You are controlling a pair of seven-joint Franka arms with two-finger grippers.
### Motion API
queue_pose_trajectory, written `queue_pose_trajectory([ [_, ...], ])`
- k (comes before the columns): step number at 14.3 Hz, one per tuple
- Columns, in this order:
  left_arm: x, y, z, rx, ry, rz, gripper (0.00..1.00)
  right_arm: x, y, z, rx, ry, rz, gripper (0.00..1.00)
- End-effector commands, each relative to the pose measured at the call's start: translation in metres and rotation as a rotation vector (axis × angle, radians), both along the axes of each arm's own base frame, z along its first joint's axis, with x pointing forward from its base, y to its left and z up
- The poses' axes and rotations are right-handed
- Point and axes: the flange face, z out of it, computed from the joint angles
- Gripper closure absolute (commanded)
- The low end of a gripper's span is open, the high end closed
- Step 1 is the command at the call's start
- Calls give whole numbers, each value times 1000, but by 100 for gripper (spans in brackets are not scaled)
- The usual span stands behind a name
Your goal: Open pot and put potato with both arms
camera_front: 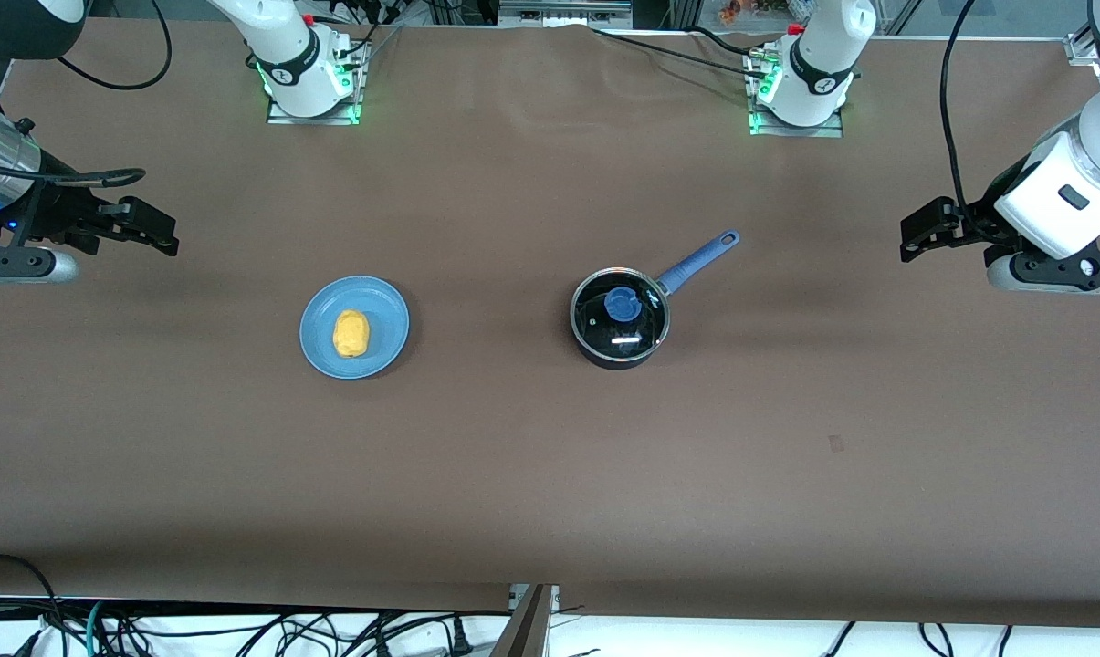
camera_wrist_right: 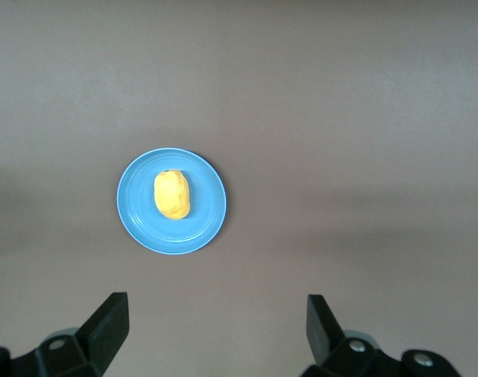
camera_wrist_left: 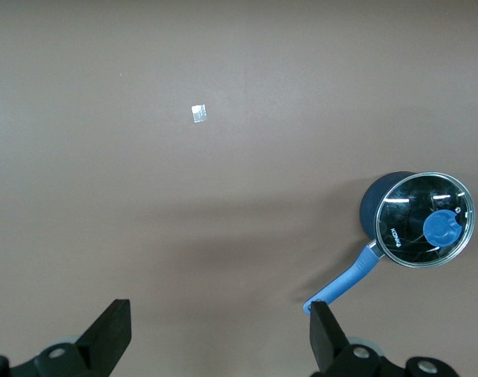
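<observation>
A: Where does the saucepan [camera_front: 620, 318] stand?

B: On the brown surface [camera_front: 550, 474], about midway between the edge by the robots' bases and the edge by the front camera, toward the left arm's end; its glass lid [camera_front: 621, 308] is on, with the blue knob [camera_front: 623, 304] at the lid's middle; the long blue handle [camera_front: 698, 259] points away from the front camera, slanting toward the corner by the left arm's base.

A: And the potato [camera_front: 350, 334]?

B: It lies on the blue plate [camera_front: 385, 306], near the plate's middle; the plate sits toward the right arm's end of the surface, about as far from the front camera as the saucepan and well apart from it; the potato's long side runs roughly from the base edge toward the camera edge.

A: The left pincer [camera_front: 919, 239]?

B: Up in the air over the left arm's end edge of the surface, well apart from the saucepan; in the left wrist view its two fingers [camera_wrist_left: 107, 334] stand wide apart with nothing between them; that view shows the saucepan from above, and a small pale scrap [camera_wrist_left: 198, 114] on the bare surface.

A: The right pincer [camera_front: 152, 230]?

B: Over the right arm's end edge, well apart from the plate; in the right wrist view its fingers [camera_wrist_right: 105, 325] are spread apart and hold nothing; the plate and potato show whole between them, farther off.
</observation>
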Motion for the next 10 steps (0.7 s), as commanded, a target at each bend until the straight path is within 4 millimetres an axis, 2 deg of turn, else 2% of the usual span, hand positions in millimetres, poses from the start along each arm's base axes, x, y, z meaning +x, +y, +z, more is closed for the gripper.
queue_pose_trajectory([
  [1,0,-1,0,-8,-8,0,0,-2,2,0,-1,-5,6,0],
  [7,1,-3,-1,-5,-6,2,0,-2,2,0,-3,-5,8,0],
  [10,7,-13,-10,-8,-7,2,0,-1,2,0,-2,-7,8,0],
])
